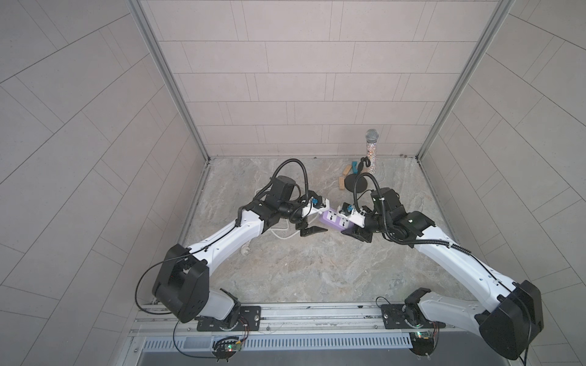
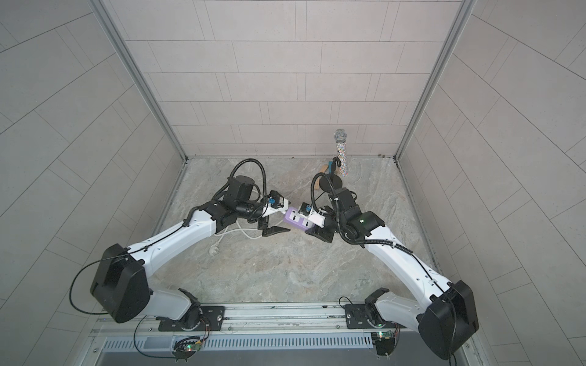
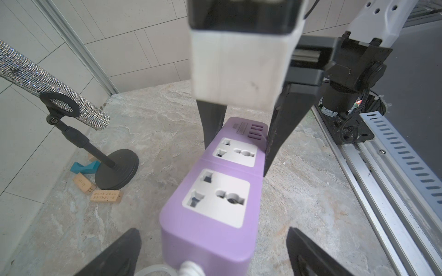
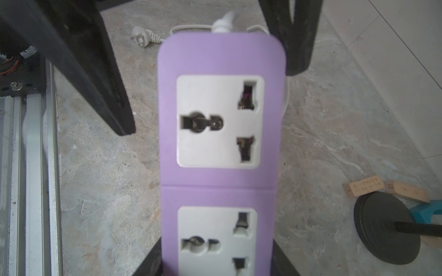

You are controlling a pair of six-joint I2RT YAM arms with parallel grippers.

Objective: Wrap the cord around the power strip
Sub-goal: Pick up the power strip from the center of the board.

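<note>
The lavender power strip (image 1: 334, 220) (image 2: 298, 218) hangs above the table between my two arms. My right gripper (image 1: 347, 224) (image 4: 217, 262) is shut on its port end, one black finger on each long side (image 3: 244, 133). My left gripper (image 1: 324, 218) (image 3: 212, 239) is open and straddles the cord end of the power strip (image 3: 215, 198), with a gap on both sides. The white cord (image 1: 279, 233) (image 3: 189, 267) leaves that end and lies in loose loops on the table under my left arm. Its plug (image 1: 244, 250) (image 4: 143, 38) rests on the table.
A glittery microphone (image 1: 371, 152) (image 3: 47, 83) stands just behind a black round-based stand (image 1: 356, 182) (image 4: 385, 229) at the back right. Wooden blocks (image 1: 344, 171) and a teal block (image 1: 353, 166) lie beside the base. The arms' metal rail (image 1: 317, 312) runs along the front edge.
</note>
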